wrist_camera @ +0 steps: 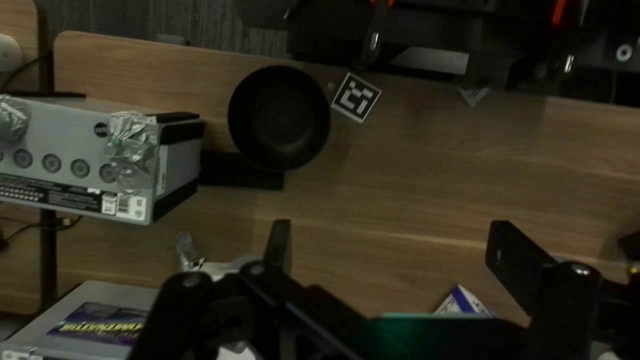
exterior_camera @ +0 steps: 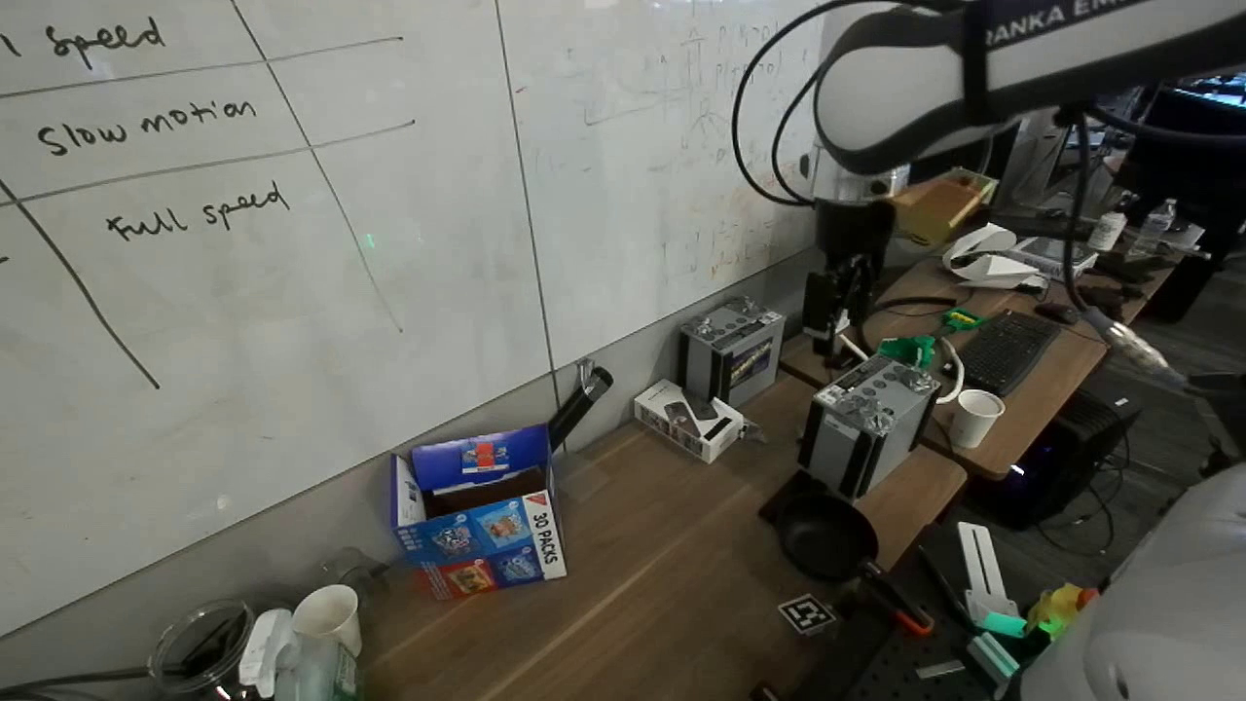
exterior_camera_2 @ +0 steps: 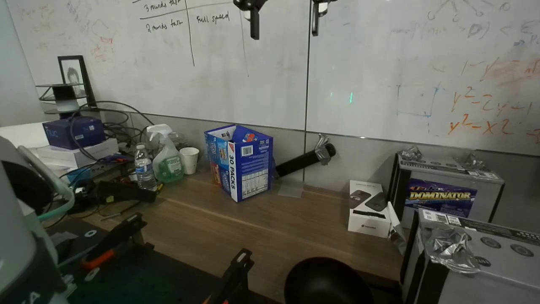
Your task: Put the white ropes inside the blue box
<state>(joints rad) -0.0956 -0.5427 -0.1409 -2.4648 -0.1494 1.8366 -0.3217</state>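
Observation:
The blue box stands upright with its top open on the wooden table against the wall. It also shows in an exterior view, and only a corner of it shows in the wrist view. Its inside is dark, and its bottom is not visible. The white ropes show in one exterior view; they are partly hidden behind the nearer grey battery-like box. My gripper is open with nothing between its fingers. It hangs high above the table in both exterior views, apart from the box.
A black pan lies near the table's front edge. Two grey battery-like boxes and a white phone carton stand to one side. A black tube leans beside the blue box; a spray bottle and paper cup stand nearby.

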